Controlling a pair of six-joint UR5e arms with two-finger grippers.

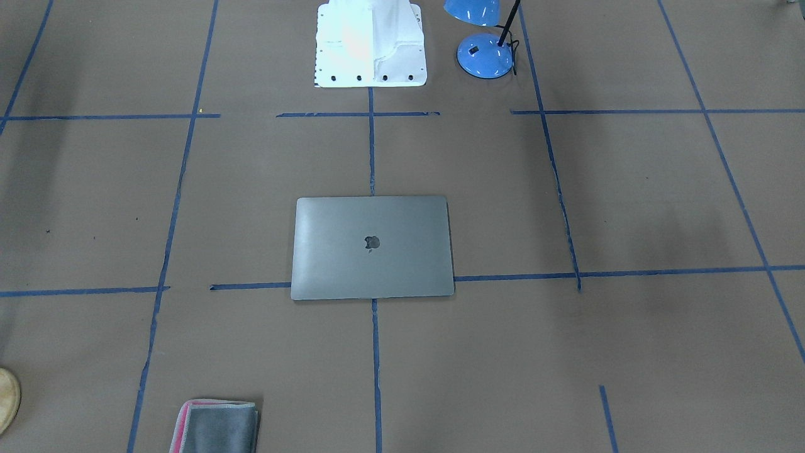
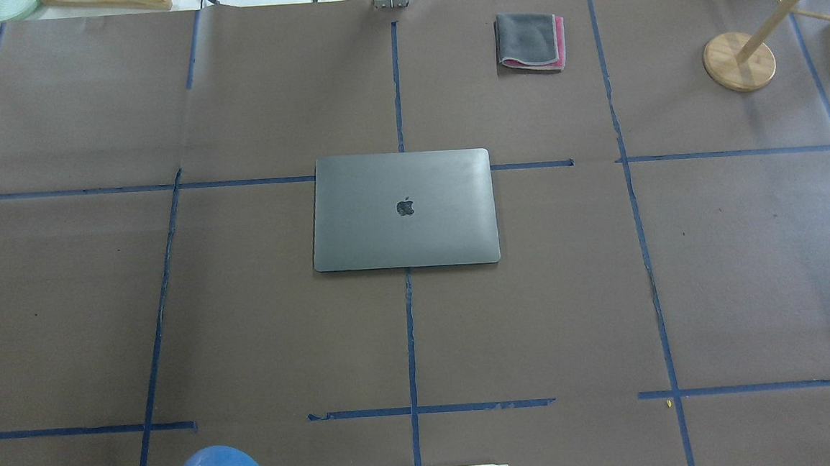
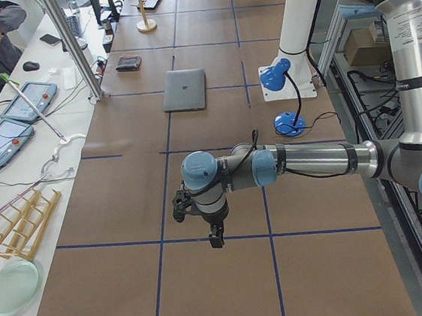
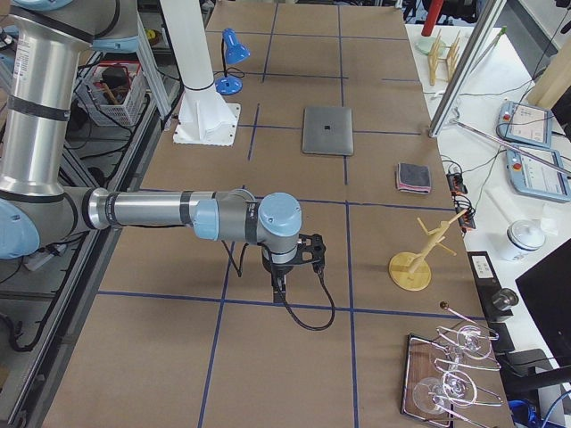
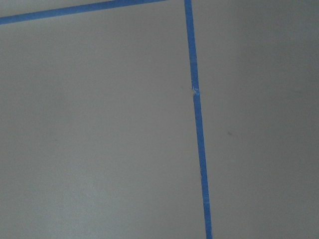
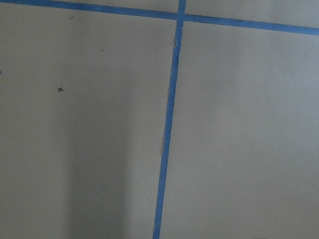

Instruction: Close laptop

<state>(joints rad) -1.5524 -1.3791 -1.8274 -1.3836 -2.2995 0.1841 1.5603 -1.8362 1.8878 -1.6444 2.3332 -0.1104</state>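
Observation:
The space-grey laptop (image 1: 372, 246) lies flat at the middle of the table with its lid down and the dark apple logo facing up; it also shows in the overhead view (image 2: 404, 210). The lid sits flush on the base, so no screen or keys show. My left gripper (image 3: 213, 237) shows only in the exterior left view, above the table far from the laptop (image 3: 185, 90). My right gripper (image 4: 278, 285) shows only in the exterior right view, also far from the laptop (image 4: 327, 131). I cannot tell whether either is open or shut. Both wrist views show only brown paper and blue tape.
A blue desk lamp (image 1: 485, 55) stands beside the white robot base (image 1: 371, 47). A folded grey-and-pink cloth (image 2: 530, 41) lies at the table's far side. A wooden peg stand (image 2: 738, 62) is at the far right. Blue tape lines cross the brown table cover.

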